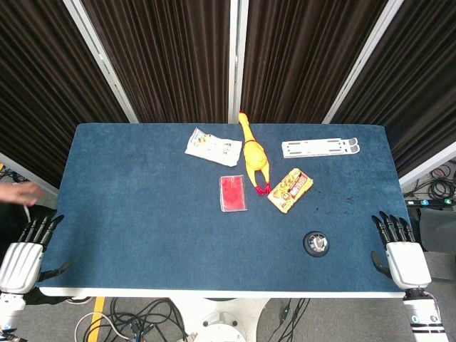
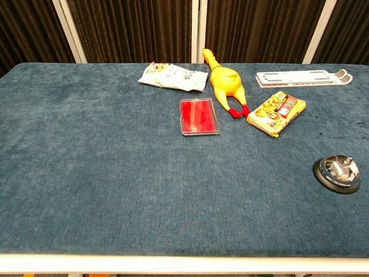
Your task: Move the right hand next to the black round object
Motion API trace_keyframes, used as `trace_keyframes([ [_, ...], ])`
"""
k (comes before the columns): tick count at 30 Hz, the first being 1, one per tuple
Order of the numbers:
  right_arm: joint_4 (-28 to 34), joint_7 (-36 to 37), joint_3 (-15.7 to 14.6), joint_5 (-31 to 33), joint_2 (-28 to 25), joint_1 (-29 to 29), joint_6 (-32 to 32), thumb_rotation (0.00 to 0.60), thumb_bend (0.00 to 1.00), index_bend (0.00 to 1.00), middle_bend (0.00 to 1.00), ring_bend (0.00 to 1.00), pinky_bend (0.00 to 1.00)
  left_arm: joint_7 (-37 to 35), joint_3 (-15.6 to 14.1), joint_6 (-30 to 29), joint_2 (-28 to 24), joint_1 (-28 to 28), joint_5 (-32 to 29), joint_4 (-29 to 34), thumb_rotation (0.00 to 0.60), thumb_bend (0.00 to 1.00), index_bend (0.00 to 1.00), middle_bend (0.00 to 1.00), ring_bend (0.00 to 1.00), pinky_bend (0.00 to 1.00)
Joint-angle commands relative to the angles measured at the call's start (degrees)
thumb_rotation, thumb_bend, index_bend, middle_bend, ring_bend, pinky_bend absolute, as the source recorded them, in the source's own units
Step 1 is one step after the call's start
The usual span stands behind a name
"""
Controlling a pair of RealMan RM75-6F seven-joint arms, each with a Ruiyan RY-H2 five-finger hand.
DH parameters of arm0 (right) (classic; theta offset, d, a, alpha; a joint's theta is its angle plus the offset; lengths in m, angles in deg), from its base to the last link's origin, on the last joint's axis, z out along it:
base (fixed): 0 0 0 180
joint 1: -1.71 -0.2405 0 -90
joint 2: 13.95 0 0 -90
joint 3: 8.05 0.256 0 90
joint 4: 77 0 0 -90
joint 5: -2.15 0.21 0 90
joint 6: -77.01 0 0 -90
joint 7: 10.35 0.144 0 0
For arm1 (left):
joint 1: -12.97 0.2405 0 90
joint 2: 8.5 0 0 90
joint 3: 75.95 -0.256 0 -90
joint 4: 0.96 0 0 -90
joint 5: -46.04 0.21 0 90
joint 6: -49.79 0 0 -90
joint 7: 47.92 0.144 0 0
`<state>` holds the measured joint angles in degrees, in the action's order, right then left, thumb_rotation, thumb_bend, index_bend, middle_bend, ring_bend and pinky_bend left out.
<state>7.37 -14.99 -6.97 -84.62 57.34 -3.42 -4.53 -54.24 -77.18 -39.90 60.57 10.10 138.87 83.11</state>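
Nearest the camera, the black bell (image 1: 315, 243) sits on the blue tabletop (image 1: 142, 214) toward the front right corner, its dark round base carrying a shiny metal dome; in the chest view it (image 2: 338, 173) lies close to the right edge of the picture. At the tabletop's right front corner, the right hand (image 1: 401, 251) hovers above the edge, well apart from the bell, its black fingers (image 1: 390, 225) pointing away from the robot, slightly spread, holding nothing. Across at the left front corner, the left hand (image 1: 27, 253) hovers the same way above the edge, its fingers (image 1: 43, 228) also a little apart and empty. Neither hand shows in the chest view.

Further back, near the middle of the tabletop, a yellow snack packet (image 1: 290, 190) lies tilted, just beside the red feet of a yellow rubber chicken (image 1: 253, 154) that stretches away from the robot. Left of the chicken's feet lies a flat red card case (image 1: 233, 193). A white snack bag (image 1: 212, 147) lies behind it, beside the chicken's body. A white plastic bracket (image 1: 320, 147) lies flat toward the back right.
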Motion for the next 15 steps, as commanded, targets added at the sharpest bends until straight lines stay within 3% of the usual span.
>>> trace_keyframes([
  [1,0.0,0.0,0.0,0.0,0.1,0.0,-0.1,0.6,0.41,0.0,0.0,0.0,0.0,-0.2,0.0,-0.1,0.0,0.0,0.1,-0.1,0.6,0.12,0.1,0.03,0.0,0.14],
  [6,-0.4,-0.1,-0.1,-0.2,0.3,-0.1,0.1,0.6,0.67,0.0,0.0,0.0,0.0,-0.4,0.0,-0.3,0.0,0.2,0.0,-0.2,0.6,0.12,0.1,0.03,0.0,0.14],
  [15,-0.8,0.4,-0.2,-0.5,0.6,-0.3,0.3,0.6,0.68,0.0,0.0,0.0,0.0,-0.5,0.0,-0.3,0.1,0.1,0.2,-0.5,0.6,0.12,0.1,0.03,0.0,0.14],
])
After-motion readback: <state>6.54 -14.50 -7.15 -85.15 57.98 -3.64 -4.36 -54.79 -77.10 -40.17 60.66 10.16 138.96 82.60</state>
